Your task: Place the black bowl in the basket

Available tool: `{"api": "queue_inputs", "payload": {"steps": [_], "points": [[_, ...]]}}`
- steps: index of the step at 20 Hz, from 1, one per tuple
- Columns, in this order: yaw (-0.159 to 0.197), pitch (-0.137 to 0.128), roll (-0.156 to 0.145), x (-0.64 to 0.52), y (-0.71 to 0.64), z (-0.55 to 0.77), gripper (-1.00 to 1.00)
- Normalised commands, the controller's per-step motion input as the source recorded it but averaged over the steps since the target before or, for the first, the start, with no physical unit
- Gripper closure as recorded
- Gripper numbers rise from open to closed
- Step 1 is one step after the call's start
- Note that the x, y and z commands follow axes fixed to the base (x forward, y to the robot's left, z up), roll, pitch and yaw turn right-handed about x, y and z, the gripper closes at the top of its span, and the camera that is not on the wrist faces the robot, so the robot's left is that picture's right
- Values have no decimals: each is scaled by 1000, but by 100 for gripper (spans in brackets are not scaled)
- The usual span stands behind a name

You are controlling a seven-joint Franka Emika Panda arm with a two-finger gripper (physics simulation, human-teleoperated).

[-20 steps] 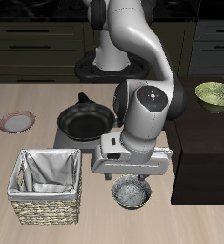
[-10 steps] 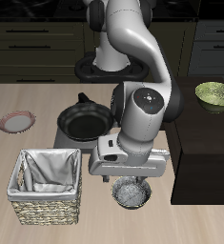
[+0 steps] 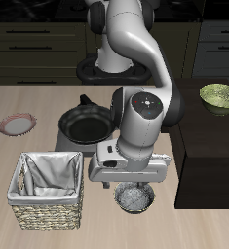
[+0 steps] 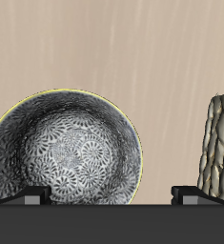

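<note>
The black bowl [image 3: 135, 198], small with a thin yellowish rim and a grey speckled inside, stands on the table near the front edge. In the wrist view the bowl [image 4: 66, 148] fills much of the frame. My gripper [image 3: 129, 185] hangs just above the bowl, open and empty; in the wrist view my gripper [image 4: 112, 195] has its fingertips [image 4: 32, 195] wide apart over the bowl's rim. The basket [image 3: 50, 190], square woven wicker with a white-grey cloth lining, stands beside the bowl near the front edge. Its woven wall also shows in the wrist view [image 4: 218, 143].
A black long-handled frying pan [image 3: 87, 124] sits behind the basket. A small pink plate [image 3: 17, 124] lies farther back near the table's side edge. A green bowl [image 3: 219, 96] stands on a dark raised surface [image 3: 211, 146] beside my arm.
My arm and gripper have shifted slightly toward the basket's side and a little lower over the bowl. The bowl and basket have not moved.
</note>
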Motion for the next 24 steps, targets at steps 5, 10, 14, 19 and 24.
{"api": "queue_inputs", "payload": {"steps": [5,10,14,19,24], "points": [[30,50,-15,-14,-9,-400,-100],[18,50,4,-47,8,-363,-100],[-2,31,-13,-11,-75,-218,-100],[-7,23,33,-47,-4,-184,100],[-21,-9,6,-46,-15,96,100]]}}
